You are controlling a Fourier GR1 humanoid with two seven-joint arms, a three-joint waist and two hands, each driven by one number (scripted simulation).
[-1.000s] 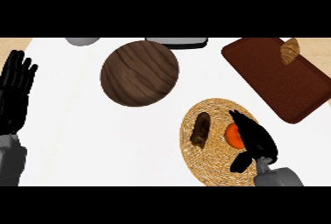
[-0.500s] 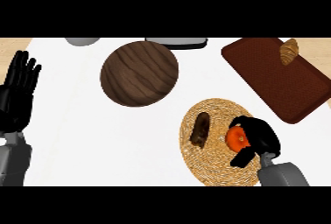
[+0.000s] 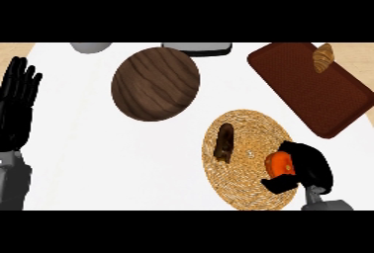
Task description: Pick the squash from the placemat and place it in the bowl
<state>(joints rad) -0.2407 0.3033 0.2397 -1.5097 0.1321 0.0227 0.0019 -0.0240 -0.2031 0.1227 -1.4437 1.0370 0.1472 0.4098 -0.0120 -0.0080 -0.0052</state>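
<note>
Right hand (image 3: 310,165) curled round orange squash (image 3: 278,163) on round woven placemat (image 3: 248,143) — your lift and carry to dark wooden bowl (image 3: 156,83), eleven o'clock, remain. Left hand (image 3: 16,106) open, resting.

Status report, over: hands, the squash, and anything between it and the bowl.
Right hand curled round orange squash, over woven placemat. Left hand open, resting at left edge. Wooden bowl up-left; dark brown item on the mat lies toward it.
</note>
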